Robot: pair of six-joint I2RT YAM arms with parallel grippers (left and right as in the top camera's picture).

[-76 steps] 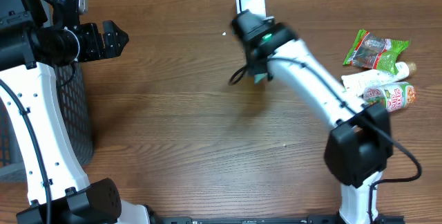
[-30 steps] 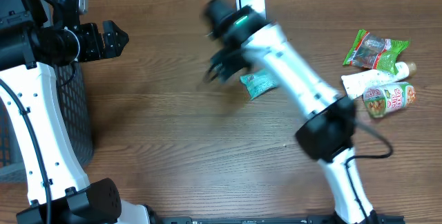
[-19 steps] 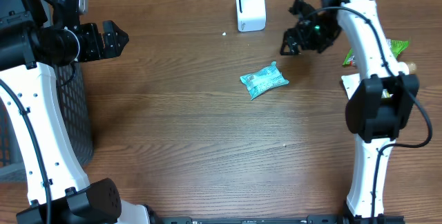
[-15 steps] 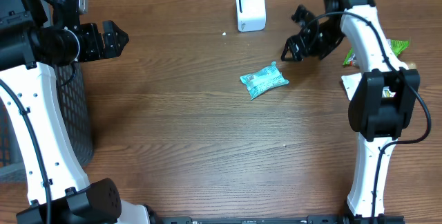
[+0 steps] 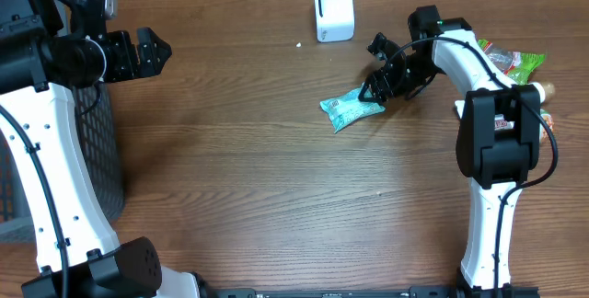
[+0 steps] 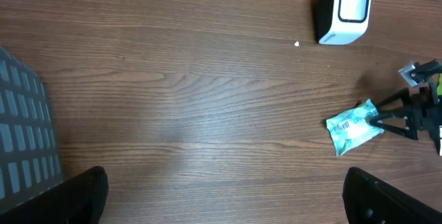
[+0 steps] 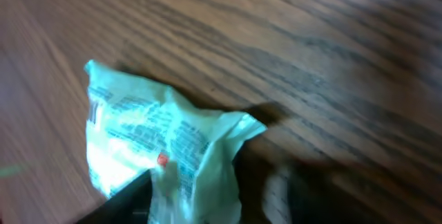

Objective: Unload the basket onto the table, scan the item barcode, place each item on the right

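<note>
Overhead: right pincer (image 5: 371, 94) at teal packet (image 5: 348, 109), grip unclear; left pincer (image 5: 158, 54) wide apart; scanner (image 5: 332, 8) nearby.

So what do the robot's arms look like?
The left arm and right arm are both made of smooth white tubes joined by chunky black joints. Thin black cables run along them. The left tool and right tool are black, each with two pointy fingers.
</note>
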